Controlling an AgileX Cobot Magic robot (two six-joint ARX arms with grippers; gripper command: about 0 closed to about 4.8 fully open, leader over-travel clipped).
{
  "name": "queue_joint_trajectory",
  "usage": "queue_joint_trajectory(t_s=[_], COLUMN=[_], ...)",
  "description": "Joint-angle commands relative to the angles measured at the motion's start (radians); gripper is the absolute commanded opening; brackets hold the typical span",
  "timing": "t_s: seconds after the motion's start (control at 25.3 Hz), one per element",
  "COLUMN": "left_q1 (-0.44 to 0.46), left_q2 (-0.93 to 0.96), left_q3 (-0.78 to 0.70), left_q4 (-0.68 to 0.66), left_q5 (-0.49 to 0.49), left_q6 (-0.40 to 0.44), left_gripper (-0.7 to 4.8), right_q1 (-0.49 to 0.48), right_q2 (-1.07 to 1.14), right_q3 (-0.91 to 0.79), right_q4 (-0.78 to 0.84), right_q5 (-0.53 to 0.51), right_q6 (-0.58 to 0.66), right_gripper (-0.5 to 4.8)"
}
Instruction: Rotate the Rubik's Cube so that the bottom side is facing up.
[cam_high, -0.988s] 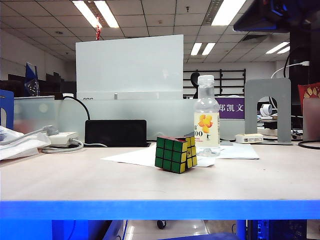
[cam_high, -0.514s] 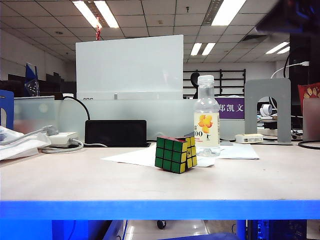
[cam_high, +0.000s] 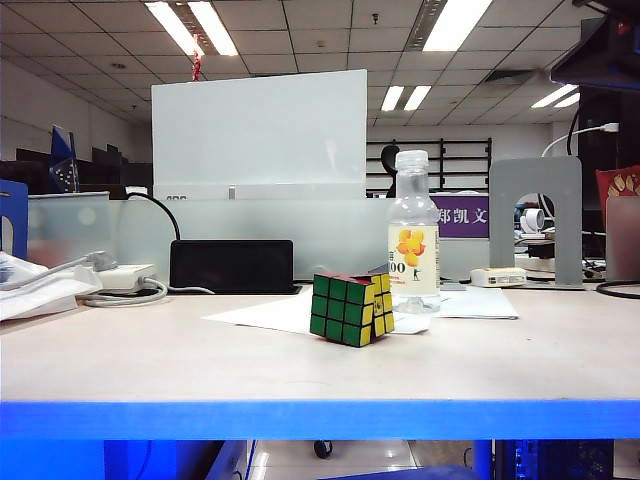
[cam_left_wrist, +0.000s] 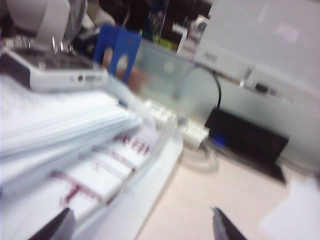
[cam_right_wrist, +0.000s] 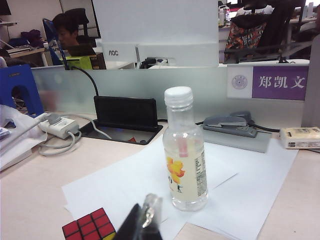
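The Rubik's Cube (cam_high: 350, 308) sits alone on a white sheet near the middle of the table, showing a green face, a yellow face and a red top. Neither gripper touches it. In the right wrist view its red face (cam_right_wrist: 90, 227) lies just beside my right gripper (cam_right_wrist: 148, 210), which is shut and empty above the paper. My left gripper (cam_left_wrist: 142, 222) is open with nothing between its fingertips (cam_left_wrist: 64, 222), hovering over a stack of papers at the table's left; the cube is out of that blurred view.
A clear drink bottle (cam_high: 413, 235) stands just behind and right of the cube. A black stand (cam_high: 231, 265), a power strip with cable (cam_high: 125, 278), a stapler (cam_right_wrist: 234, 122) and a grey bookend (cam_high: 535, 220) line the back. A dark part of the right arm (cam_high: 605, 50) fills the top right corner.
The dark arm shape at the top right of the exterior view has drawn back toward the corner. The cube and bottle have not moved.
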Motion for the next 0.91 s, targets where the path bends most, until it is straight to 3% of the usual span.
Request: queue_joint_trajectory(t_s=[0.04,0.2,0.32,0.43,0.63,0.79,0.91], left_q1=[-0.001,-0.001,-0.001,-0.001,-0.001,-0.001,-0.001], left_q2=[-0.002,-0.002,-0.002,-0.002,-0.002,-0.002,-0.002], left_q3=[-0.041,-0.095,-0.126,-0.148,-0.155,-0.156,-0.156], left_q4=[-0.061,-0.063,-0.061,-0.063,-0.051,-0.054,-0.055], left_q5=[0.072,0.105,0.098,0.117,0.266,0.306,0.309], left_q6=[-0.013,-0.06,-0.082,-0.074,0.044,0.114,0.13], left_gripper=[3.62,3.42,2.37,1.66,1.43,1.27,-0.11], right_q1=[0.0,0.0,0.0,0.0,-0.001,-0.001,0.0], right_q2=[-0.003,-0.004,-0.011,-0.032,-0.095,-0.135,-0.15], right_q3=[0.003,0.003,0.0,-0.033,-0.106,-0.153,-0.181], right_q4=[0.015,-0.002,-0.039,-0.036,-0.035,-0.035,-0.033], right_q5=[0.003,0.006,0.007,0.031,0.089,0.09,0.108], right_q6=[0.008,0.007,0.008,0.008,0.021,0.027,0.057], right_gripper=[-0.08,-0.08,-0.08,-0.08,-0.07,-0.07,-0.07])
